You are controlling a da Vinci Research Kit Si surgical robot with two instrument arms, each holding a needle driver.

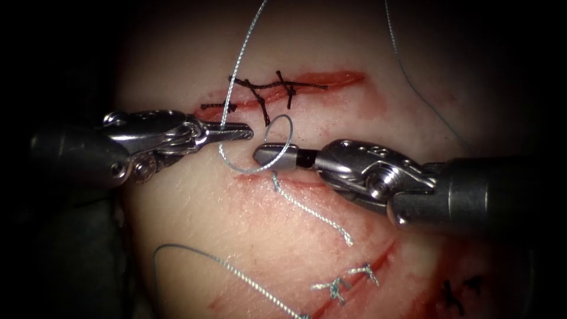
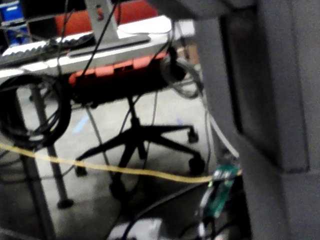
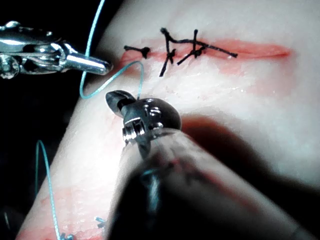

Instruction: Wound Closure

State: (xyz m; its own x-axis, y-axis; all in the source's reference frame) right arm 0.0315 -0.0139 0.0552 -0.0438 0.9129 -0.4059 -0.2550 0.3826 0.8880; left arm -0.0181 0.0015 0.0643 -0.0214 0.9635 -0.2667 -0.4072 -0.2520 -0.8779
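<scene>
My left tool [image 1: 239, 131] lies just left of the middle, with its jaws shut on the pale thread [image 1: 242, 41], which runs up out of view. Below the jaws the thread curls into a loop [image 1: 289, 127] that wraps round my right tool [image 1: 271, 156], whose jaws are shut with nothing seen between them. A short thread tail [image 1: 313, 212] leaves the tissue [image 1: 195, 207] under the right tool's tip. In the right wrist view the right tool [image 3: 116, 99] sits close under the left tool [image 3: 97, 65], with the thread [image 3: 92, 30] between them.
A cut [image 1: 336, 78] above both tools is closed with dark stitches [image 1: 266, 88]. Pale knots [image 1: 342, 286] sit on a lower cut. More thread [image 1: 207, 257] lies over the lower left tissue, and a thin strand [image 1: 413, 82] runs down the right. Red fluid [image 1: 378, 109] stains the tissue.
</scene>
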